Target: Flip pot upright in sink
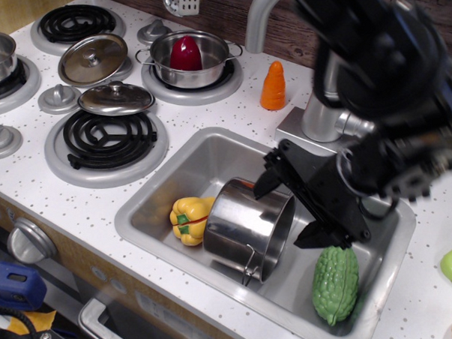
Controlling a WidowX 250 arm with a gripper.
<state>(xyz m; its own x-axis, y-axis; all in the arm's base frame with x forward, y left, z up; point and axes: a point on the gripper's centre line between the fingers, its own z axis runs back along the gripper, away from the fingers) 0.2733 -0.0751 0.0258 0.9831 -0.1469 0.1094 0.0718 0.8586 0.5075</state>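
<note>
Sink [161,185]: landmark basin. Yellow pepper [189,217]: at its left, touching the pot. Pot [247,227]: mid-sink, on its side, mouth facing right, not yet upright. Gripper [289,210]: just right of the pot's rim, fingers spread apart, empty, arm tilted steeply from the upper right. Step: approach; next, close on the rim. Green gourd [335,282]: at the sink's right.

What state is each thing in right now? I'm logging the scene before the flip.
pot: on its side in the sink, mouth toward the right
gripper: open, at the pot's mouth, not gripping
yellow pepper: against the pot's base
green gourd: lying in the sink
shallow pot: upright on a burner, red vegetable inside
</note>
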